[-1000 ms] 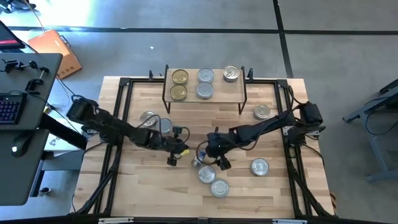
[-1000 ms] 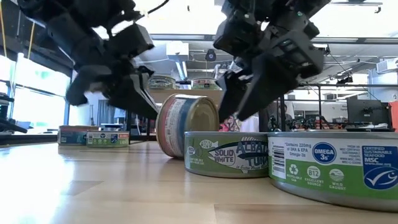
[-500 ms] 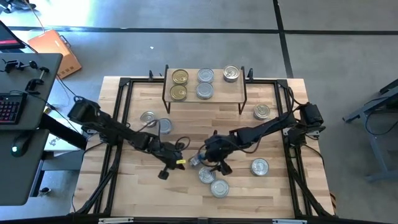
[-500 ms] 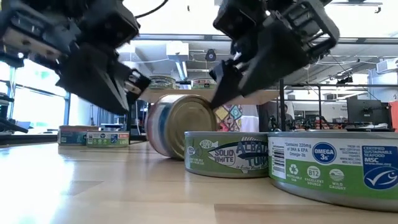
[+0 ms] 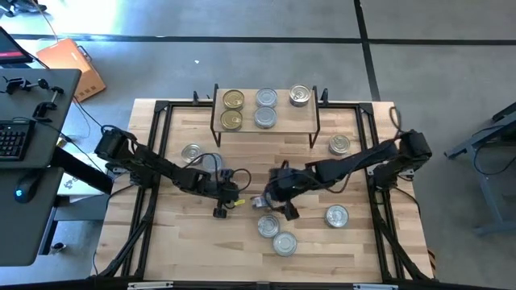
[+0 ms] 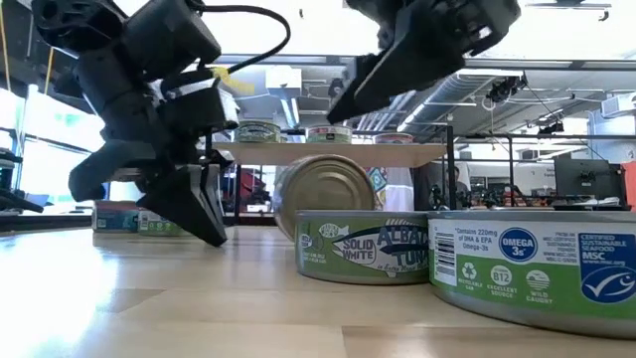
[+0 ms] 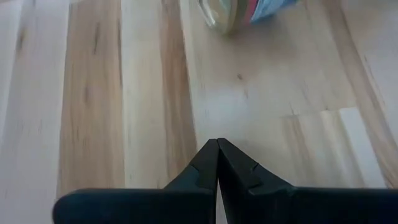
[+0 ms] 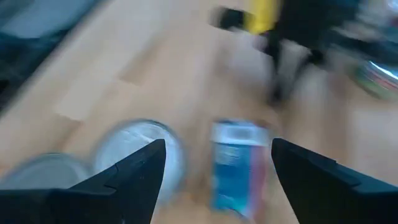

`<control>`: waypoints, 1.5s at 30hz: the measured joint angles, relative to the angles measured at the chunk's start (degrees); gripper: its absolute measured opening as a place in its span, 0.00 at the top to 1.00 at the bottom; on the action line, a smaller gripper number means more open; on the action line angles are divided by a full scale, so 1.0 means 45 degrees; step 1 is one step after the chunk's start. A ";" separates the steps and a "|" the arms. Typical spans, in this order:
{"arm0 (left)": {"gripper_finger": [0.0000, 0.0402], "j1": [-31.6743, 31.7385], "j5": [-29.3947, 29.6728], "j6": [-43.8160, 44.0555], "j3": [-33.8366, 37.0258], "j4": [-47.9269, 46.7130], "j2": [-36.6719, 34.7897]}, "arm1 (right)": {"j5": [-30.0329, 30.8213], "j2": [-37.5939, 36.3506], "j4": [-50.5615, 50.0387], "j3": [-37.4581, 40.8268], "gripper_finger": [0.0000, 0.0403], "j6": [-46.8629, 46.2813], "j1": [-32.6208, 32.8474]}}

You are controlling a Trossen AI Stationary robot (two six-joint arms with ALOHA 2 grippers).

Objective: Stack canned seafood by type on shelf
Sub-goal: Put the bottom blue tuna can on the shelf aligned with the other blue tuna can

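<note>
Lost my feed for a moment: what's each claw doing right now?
Left claw: closed, holding nothing.
Right claw: open, empty, above the can on its side.

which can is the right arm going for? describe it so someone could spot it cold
On the wooden tabletop, look in front of the shelf, in the middle between the two arms. The open right gripper hangs above a can there, next to two silver-lidded tins lying flat. It is the only can standing on its edge, gold lid facing sideways, with a blue and red label.
</note>
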State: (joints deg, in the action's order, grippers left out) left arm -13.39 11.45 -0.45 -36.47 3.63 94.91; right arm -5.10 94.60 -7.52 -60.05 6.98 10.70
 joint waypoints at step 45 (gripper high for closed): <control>1.00 -0.1142 0.1649 -0.1621 -0.0332 0.1191 -0.2791 | 0.2354 0.0496 0.0344 0.1010 0.52 -0.3330 0.0438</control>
State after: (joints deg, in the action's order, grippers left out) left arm -18.52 18.87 -7.74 -37.96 8.99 82.36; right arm 5.50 96.84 -5.97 -55.51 -8.01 12.67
